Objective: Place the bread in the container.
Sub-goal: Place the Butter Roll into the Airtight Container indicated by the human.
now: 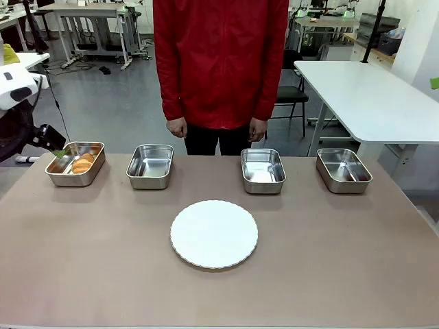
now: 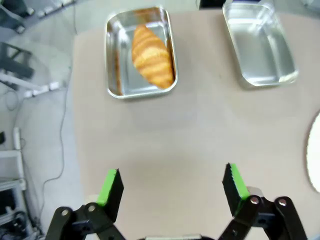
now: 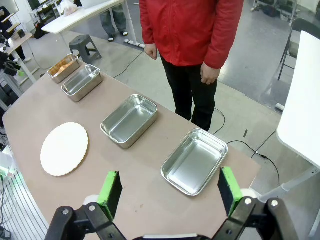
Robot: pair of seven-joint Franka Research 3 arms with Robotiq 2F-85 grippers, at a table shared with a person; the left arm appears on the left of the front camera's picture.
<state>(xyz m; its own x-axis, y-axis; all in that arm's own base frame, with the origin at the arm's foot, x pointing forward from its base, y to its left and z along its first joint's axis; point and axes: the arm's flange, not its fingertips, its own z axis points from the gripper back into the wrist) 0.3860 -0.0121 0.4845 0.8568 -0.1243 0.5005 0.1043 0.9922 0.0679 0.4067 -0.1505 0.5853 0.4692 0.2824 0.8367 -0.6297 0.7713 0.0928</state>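
Fingers of the left gripper [image 2: 172,187] stand spread wide and empty in the foreground of the left wrist view, hanging above bare table [image 2: 200,130] near its end edge. Straight ahead of them, beyond a stretch of tabletop, lies the container [image 2: 116,60], the end one of four steel trays. Inside it rests the bread [image 2: 151,56], a golden-brown croissant with a ridged, glossy crust, its long axis running along the tray's length and slightly aslant, one tip near the far wall. By that evidence the placing looks done, and any coming move is likely a withdrawal rather than a reach. From the front, the left gripper [image 1: 60,152] sits at the table's left end just beside that tray, the nearer arm by far. The right gripper [image 3: 170,192], likewise wide and empty, hovers high over the opposite end. A person in a red jacket [image 1: 219,62] stands at the far side, hands down.
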